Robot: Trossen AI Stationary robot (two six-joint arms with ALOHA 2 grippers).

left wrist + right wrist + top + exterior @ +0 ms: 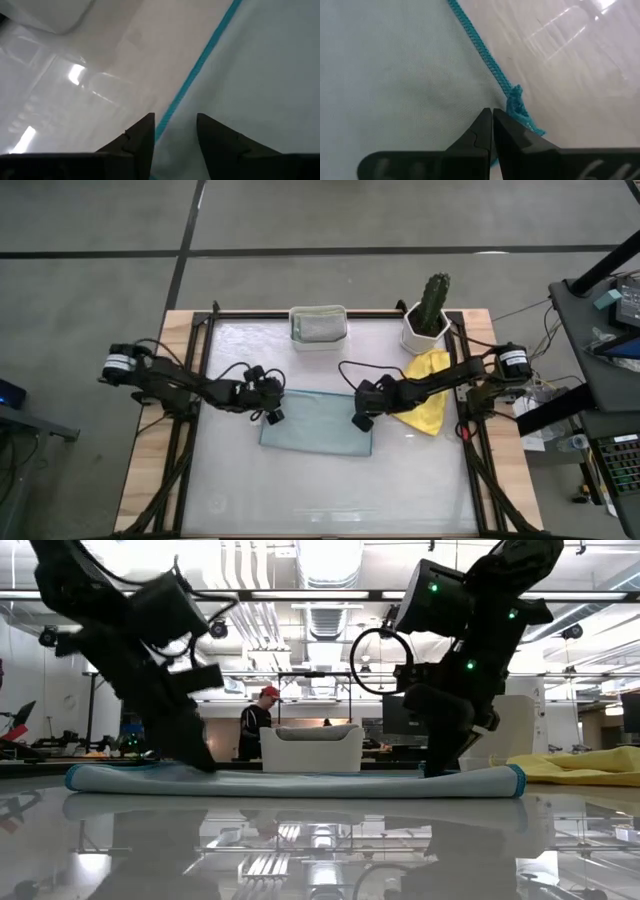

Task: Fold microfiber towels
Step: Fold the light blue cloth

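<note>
A pale blue-grey towel with a teal hem lies flat in a rectangle at the table's middle. In the low view it shows as a low, thick strip. My left gripper is at the towel's left edge. Its open fingers stand on either side of the teal hem, and I cannot tell whether they touch it. My right gripper is at the towel's right edge, shut on the cloth. A yellow towel lies crumpled at the right, partly under the right arm. My right gripper pinches the pale blue-grey towel at its right edge, just inside the bunched teal hem. The fingers slant down from the table's right. How many layers they hold is hidden by the fingertips. The towel lies flat on the table right up to the fingers.
A white tub with a greyish cloth in it stands at the far edge. A cactus in a white pot stands far right, just beyond the yellow towel. The near half of the glossy table shows bare. A person stands in the room behind.
</note>
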